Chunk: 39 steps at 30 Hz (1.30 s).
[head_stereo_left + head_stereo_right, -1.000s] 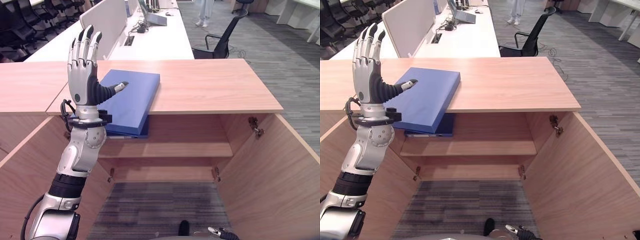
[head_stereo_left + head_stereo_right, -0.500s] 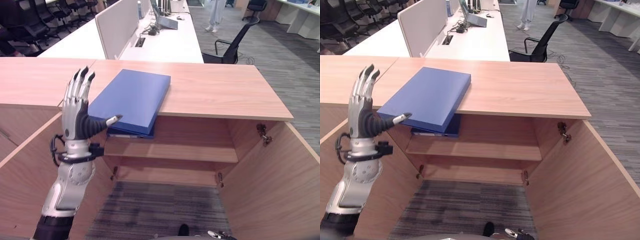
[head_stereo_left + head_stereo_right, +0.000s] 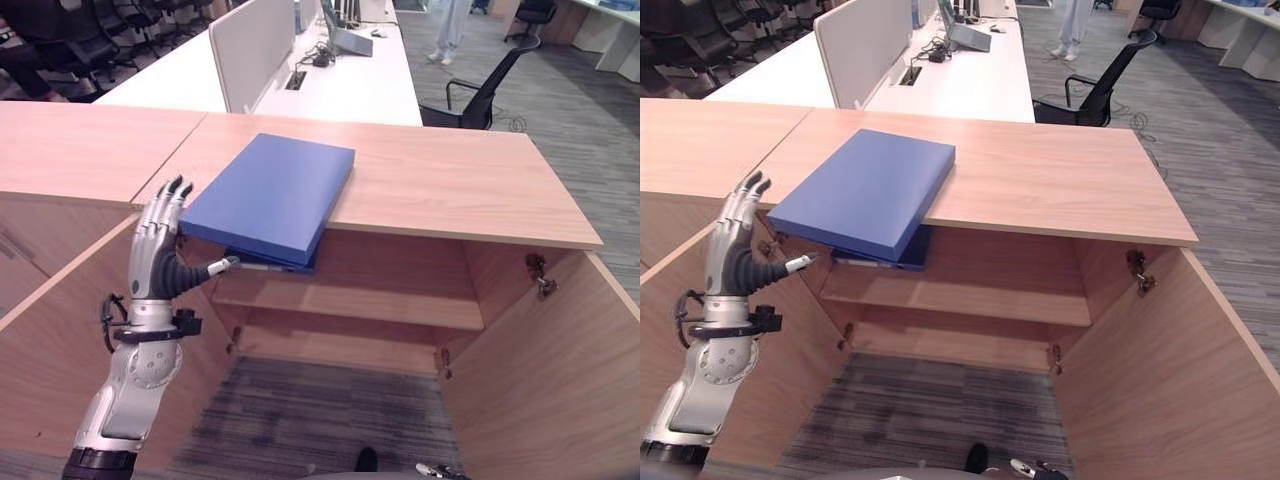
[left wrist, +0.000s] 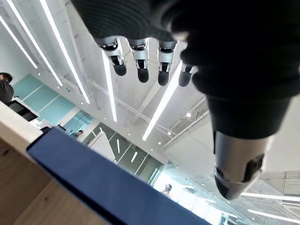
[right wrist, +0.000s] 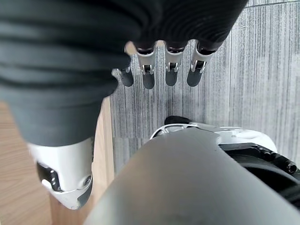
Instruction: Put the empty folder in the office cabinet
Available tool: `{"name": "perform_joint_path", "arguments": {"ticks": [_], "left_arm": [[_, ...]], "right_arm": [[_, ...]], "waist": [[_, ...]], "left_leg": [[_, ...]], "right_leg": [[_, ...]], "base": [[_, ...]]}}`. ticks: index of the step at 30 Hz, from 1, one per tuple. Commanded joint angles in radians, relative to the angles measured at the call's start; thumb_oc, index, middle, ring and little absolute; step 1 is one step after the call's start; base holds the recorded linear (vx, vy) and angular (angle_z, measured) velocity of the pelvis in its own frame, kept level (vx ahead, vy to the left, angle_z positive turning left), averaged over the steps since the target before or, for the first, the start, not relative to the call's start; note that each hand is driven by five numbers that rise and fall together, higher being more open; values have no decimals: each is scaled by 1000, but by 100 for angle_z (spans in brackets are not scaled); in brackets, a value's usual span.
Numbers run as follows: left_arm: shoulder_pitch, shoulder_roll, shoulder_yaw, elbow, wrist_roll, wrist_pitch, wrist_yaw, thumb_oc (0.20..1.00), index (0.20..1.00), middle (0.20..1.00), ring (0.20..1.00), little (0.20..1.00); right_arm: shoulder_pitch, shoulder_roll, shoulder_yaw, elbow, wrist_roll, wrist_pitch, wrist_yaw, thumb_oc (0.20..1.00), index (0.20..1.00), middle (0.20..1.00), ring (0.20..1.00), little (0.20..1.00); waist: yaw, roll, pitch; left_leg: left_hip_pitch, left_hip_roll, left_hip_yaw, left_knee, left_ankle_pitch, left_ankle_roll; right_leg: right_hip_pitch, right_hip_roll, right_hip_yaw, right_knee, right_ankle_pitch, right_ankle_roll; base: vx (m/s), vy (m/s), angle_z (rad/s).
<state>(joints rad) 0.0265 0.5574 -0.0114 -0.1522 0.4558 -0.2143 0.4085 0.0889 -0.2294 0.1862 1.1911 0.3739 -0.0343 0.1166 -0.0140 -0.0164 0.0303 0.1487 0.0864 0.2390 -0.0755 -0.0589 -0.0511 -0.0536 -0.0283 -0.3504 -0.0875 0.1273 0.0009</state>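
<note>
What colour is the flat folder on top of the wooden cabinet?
The flat folder is plain blue; the left eye view shows it best.

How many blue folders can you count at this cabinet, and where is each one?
2. One blue folder lies on the cabinet top, overhanging its front edge; a second folder lies in the cabinet beneath it, mostly hidden. Others may be hidden.

Colours shown: folder [image 3: 272, 195], plain deep blue; cabinet [image 3: 440, 190], light wood grain on top, doors and shelf [image 3: 350, 305]; left hand [image 3: 158, 262], silver with dark fingertips and dark ribbed cover; floor [image 3: 320, 410], grey carpet streaked in darker lines; desk [image 3: 350, 90] behind, white; chair [image 3: 485, 85], black.
</note>
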Motion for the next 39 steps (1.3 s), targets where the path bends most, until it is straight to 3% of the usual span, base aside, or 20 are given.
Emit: {"name": "perform_joint_path", "arguments": {"ticks": [1,11,37,38,39], "left_arm": [[-72,68,-32,-15,-1,-25,-2,1000,1000,1000,1000,1000],[-191,129,-180,134,157,18,-27,1000,1000,1000,1000,1000],[-468,241,-370,438,533,201,80,1000,1000,1000,1000,1000],[-478,249,-367,430,548,213,87,529,529,529,529,529],[-480,249,-364,428,553,217,91,200,200,200,200,200]], "right_arm": [[-65,45,8,59,37,-17,-11,1000,1000,1000,1000,1000],[-68,35,2,80,30,-12,-19,1000,1000,1000,1000,1000],[-71,15,22,101,16,-17,-34,1000,1000,1000,1000,1000],[-70,16,24,107,12,-17,-38,1000,1000,1000,1000,1000],[-70,16,24,111,10,-16,-38,1000,1000,1000,1000,1000]], "waist": [[-17,-69,-13],[-48,-60,-26],[-88,-46,-43],[-89,-45,-45],[-89,-45,-46]], "left_leg": [[-63,-56,27,-12,11,29],[-52,-55,47,-12,-2,31],[-26,-56,75,-12,-30,30],[-25,-57,76,-12,-32,30],[-24,-56,77,-12,-33,30]], "right_leg": [[124,-52,38,0,-105,136],[122,-51,59,0,-102,139],[127,-47,89,0,-98,151],[127,-48,89,0,-98,152],[128,-48,90,0,-99,152]], "base": [[0,0,0],[2,13,-4],[1,7,-4],[20,1,-3],[16,2,-6]]}}
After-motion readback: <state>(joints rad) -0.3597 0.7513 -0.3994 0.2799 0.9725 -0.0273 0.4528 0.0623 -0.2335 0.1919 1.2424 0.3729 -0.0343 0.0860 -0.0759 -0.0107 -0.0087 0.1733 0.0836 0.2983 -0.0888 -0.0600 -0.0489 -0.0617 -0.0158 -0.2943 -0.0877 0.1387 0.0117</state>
